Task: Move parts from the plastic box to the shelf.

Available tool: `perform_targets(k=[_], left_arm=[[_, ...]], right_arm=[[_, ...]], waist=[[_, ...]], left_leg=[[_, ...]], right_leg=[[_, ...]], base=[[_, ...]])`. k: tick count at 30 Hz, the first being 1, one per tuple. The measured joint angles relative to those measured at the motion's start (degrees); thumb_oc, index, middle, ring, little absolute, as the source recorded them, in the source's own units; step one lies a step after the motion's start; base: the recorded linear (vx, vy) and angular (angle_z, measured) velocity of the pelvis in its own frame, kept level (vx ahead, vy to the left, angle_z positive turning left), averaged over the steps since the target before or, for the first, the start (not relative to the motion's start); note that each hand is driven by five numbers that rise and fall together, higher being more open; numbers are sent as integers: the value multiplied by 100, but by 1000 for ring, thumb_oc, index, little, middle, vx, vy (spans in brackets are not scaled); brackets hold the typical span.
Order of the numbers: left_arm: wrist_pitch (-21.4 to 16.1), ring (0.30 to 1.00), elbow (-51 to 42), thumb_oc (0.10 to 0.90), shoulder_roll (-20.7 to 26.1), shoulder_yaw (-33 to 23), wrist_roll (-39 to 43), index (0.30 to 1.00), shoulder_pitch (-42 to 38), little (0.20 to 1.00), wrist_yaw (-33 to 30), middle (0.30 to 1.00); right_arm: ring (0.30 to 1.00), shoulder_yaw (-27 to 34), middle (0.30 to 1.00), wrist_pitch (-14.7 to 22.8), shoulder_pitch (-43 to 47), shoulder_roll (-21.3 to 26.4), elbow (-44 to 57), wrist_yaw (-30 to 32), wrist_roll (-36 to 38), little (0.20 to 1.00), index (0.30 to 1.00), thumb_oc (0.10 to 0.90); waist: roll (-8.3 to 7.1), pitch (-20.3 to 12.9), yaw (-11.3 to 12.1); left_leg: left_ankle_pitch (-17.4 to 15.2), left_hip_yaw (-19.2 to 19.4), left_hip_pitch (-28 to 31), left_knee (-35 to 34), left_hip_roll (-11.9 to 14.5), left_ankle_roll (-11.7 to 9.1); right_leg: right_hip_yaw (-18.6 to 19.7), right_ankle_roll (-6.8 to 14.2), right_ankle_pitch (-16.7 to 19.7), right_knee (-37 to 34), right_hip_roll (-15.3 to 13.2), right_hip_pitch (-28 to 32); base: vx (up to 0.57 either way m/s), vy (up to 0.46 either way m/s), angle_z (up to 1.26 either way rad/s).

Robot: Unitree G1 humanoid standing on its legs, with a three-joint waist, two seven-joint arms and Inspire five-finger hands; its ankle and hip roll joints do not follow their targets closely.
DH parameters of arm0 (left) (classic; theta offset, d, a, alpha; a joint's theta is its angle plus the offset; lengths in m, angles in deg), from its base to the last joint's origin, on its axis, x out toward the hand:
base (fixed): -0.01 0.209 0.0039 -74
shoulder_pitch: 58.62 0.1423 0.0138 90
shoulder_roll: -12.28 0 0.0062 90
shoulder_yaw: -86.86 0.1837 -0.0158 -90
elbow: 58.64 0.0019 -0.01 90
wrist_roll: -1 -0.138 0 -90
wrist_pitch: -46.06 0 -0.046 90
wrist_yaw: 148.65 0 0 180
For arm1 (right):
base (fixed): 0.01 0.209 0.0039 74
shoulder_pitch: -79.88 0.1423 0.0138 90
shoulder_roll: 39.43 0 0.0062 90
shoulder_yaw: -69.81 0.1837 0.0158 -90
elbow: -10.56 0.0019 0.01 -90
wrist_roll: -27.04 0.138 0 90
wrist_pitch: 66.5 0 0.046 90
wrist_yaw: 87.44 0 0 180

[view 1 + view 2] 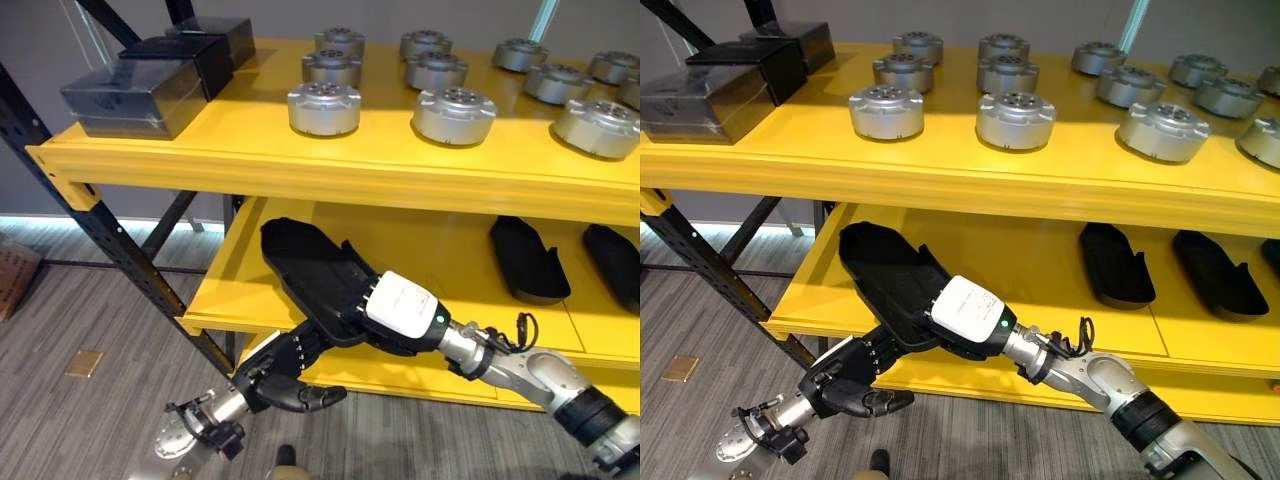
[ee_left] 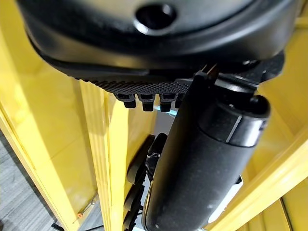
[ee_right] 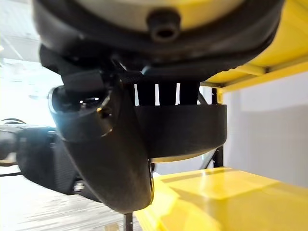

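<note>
Your black shell part [image 1: 312,271] lies tilted over the front left edge of the lower yellow shelf [image 1: 430,250], with the right hand [image 1: 385,315] curled around its near end. The left hand [image 1: 285,372] sits just below it, fingers spread open and holding nothing. Three matching black parts [image 1: 528,258] lie farther right on the same shelf (silver round parts [image 1: 324,107] and dark boxes [image 1: 135,95] fill the top shelf).

Yellow shelf, black and silver parts

The shelf [image 1: 300,160] is plain yellow on dark posts; the round parts [image 1: 324,108] are silver-grey, the boxes [image 1: 135,95] at its left end glossy black, the shell part [image 1: 310,270] matte black, the floor [image 1: 90,330] grey wood-grain.
</note>
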Motion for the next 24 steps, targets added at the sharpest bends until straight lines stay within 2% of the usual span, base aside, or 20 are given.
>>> perform_targets(k=[6,10,11,14,18,24], left_arm=[[47,1000,5,900,26,26,-3,1000,38,1000,203,1000],[17,1000,-16,900,32,13,22,1000,-64,1000,279,1000],[7,1000,-28,900,28,6,24,1000,-121,1000,323,1000],[5,1000,-33,900,20,-1,25,1000,-193,1000,323,1000],[6,1000,-39,900,-53,-9,23,1000,-307,1000,322,1000],[8,1000,-69,900,-86,-44,22,1000,-347,1000,322,1000]], right_arm=[[300,-132,300,-710,167,-299,-914,-179,352,300,300,400],[300,-158,300,-1205,173,-303,-1591,-343,492,300,300,400],[300,-166,300,-1440,177,-323,-2002,-471,583,300,300,400],[300,-140,300,-1838,176,-371,-2546,-488,1022,300,300,400],[300,0,300,-1987,176,-472,-2799,-415,1378,300,300,400],[300,112,300,-2196,176,-613,-2874,-278,1503,300,300,400]], waist=[[32,8,19],[85,14,166],[124,20,216],[257,94,255],[389,163,250],[401,172,248]], left_leg=[[23,-35,-49,0,-2,5],[39,-71,-123,0,-5,6],[51,-93,-172,0,-11,0],[71,-115,-206,1,-15,-15],[96,-113,-205,1,-12,-54],[94,-113,-201,1,-15,-55]], right_leg=[[-34,-2,-2,0,1,-19],[-68,-3,1,0,2,-68],[-91,-3,1,1,0,-99],[-116,0,5,1,2,-116],[-146,3,2,1,4,-117],[-157,13,-7,0,3,-104]], base=[[2,6,2],[-6,7,3],[-19,15,10],[-10,11,4],[0,0,0],[45,17,1]])
